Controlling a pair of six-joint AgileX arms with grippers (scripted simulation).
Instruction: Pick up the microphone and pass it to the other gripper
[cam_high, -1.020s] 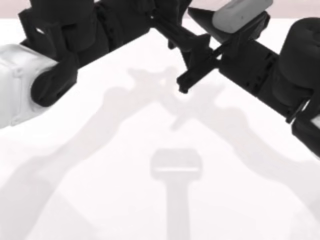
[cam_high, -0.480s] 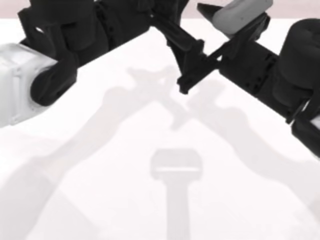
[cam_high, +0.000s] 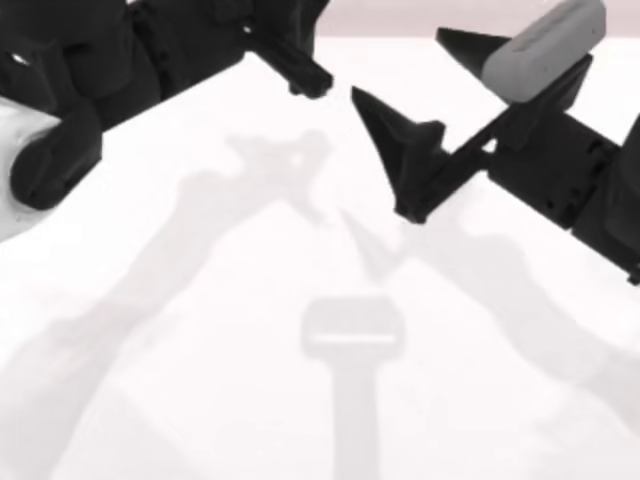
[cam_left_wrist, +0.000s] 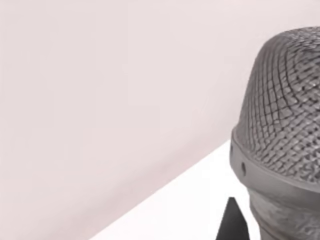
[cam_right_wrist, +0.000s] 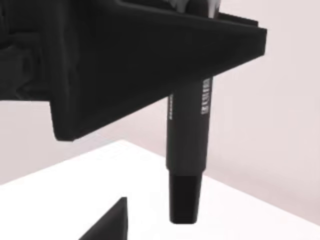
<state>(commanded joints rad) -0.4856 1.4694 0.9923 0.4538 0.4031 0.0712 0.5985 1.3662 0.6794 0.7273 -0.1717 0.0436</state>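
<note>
My left gripper (cam_high: 275, 35), at the top left of the top view, is shut on the microphone. The slim black handle (cam_high: 310, 78) sticks out below it toward the table's middle. In the left wrist view the grey mesh head (cam_left_wrist: 285, 110) looms close beside one black fingertip (cam_left_wrist: 232, 222). The right wrist view shows the handle (cam_right_wrist: 187, 150) hanging down from under the left gripper's broad black finger (cam_right_wrist: 150, 65), above the table. My right gripper (cam_high: 397, 63) stands open to the right of the handle, apart from it, with nothing between its pointed fingers.
A pale grey oblong block (cam_high: 545, 40) sits on the right gripper's body. The white table (cam_high: 200, 380) carries only shadows, the arms' and that of a post with a wide head. Its far edge (cam_high: 380, 38) runs just behind both grippers.
The right gripper has opened off the microphone and drawn back to the right. The left arm has moved left, carrying the microphone away with it.
</note>
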